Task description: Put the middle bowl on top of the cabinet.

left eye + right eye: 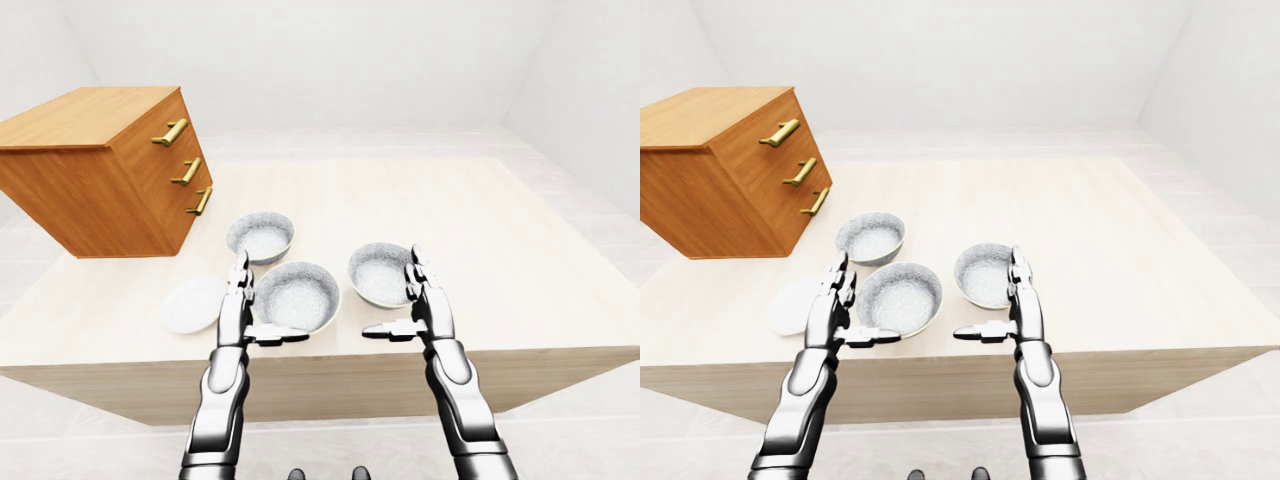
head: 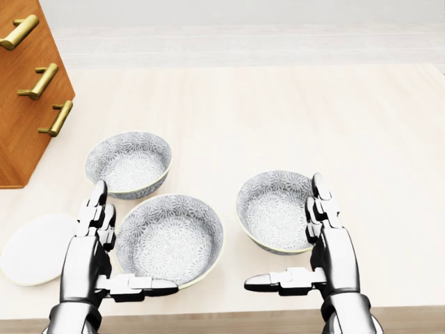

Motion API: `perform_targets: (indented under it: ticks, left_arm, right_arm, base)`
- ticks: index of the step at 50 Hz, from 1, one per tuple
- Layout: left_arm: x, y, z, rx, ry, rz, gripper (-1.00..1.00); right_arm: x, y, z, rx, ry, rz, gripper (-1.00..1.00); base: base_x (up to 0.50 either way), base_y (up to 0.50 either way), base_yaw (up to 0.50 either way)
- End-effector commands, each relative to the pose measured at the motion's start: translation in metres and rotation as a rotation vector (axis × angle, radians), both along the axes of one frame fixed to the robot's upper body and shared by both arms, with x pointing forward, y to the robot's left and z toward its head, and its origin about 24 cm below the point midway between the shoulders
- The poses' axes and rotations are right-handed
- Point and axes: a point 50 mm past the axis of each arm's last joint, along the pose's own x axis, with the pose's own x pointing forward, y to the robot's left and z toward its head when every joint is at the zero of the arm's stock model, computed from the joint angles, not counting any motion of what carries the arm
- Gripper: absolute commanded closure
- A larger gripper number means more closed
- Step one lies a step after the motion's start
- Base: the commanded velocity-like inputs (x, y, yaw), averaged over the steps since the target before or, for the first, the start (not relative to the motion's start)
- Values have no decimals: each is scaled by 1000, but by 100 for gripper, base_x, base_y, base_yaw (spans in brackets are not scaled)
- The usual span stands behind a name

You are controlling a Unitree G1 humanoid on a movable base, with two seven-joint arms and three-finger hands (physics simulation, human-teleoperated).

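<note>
Middle bowl (image 2: 170,240) rests on the worktop (image 2: 278,118) beside the wide-open left hand (image 2: 87,261); right hand (image 2: 334,257), also wide, stands by another bowl (image 2: 274,209). Hazard: a one-sided rim grip may tip it.

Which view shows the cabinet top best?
Left-eye view: the cabinet top shows largest there, nearly whole, cut only at the left edge. The right-eye view shows the same top, smaller. The head view catches only part of its drawer side at top left, no top.

Both the left hand (image 2: 92,252) and the right hand (image 2: 328,254) have three segmented fingers (image 2: 98,200), polished silver shells and dark grey knuckle seams. The left forearm (image 1: 222,395) and right forearm (image 1: 458,392) are rounded chrome casings, darker at the joints.
</note>
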Motion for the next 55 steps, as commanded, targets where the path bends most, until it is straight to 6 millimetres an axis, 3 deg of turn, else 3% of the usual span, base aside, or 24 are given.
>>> perform_targets:
  ticks: [1, 6, 7, 12, 14, 16, 23, 26, 31, 39, 50, 55]
  left_arm:
    - [-1, 11, -6, 35, 17, 44, -100]
    - [-3, 14, -4, -1, 24, 60, -100]
    - [-3, 16, 1, -57, 10, 81, -100]
    - [-6, 22, 33, 26, -86, 125, -100]
    - [-7, 25, 65, -20, -227, 146, -100]
    - [-16, 23, 111, 41, -429, 124, -100]
    - [-45, 16, 187, -19, -813, 81, -100]
    - [-47, 15, 195, 23, -852, 96, -100]
    - [-58, 19, 200, -1, -892, 96, -100]
    - [-75, 20, 226, 2, -1057, 97, -100]
    - [-93, 18, 248, 14, -1210, 91, -100]
    - [-94, 18, 246, 2, -1202, 93, -100]
  right_arm:
    - [0, -4, -3, -12, 11, 19, -100]
    - [-3, -3, 3, 6, -6, 20, -100]
    - [-5, -4, 6, 18, -17, 7, -100]
    - [-8, -10, 33, -53, -125, -32, -100]
    - [-12, -11, 45, -37, -140, -33, -100]
    - [-17, -12, 56, -47, -187, -18, -100]
    - [-24, -13, 91, -89, -342, 19, -100]
    - [-24, -12, 98, -91, -375, 20, -100]
    - [-39, -9, 131, -124, -530, 40, -100]
    - [-69, -15, 189, -192, -833, 32, -100]
    - [-94, -12, 221, -247, -1047, 43, -100]
    - [-101, -16, 228, -221, -1102, 18, -100]
  base:
    - [0, 0, 0]
    - [0, 0, 0]
    - [0, 0, 0]
    - [0, 0, 0]
    - [0, 0, 0]
    - [0, 0, 0]
    - [0, 0, 0]
    - [0, 0, 0]
    - [0, 0, 0]
    - [0, 0, 0]
    - [0, 0, 0]
    - [0, 0, 0]
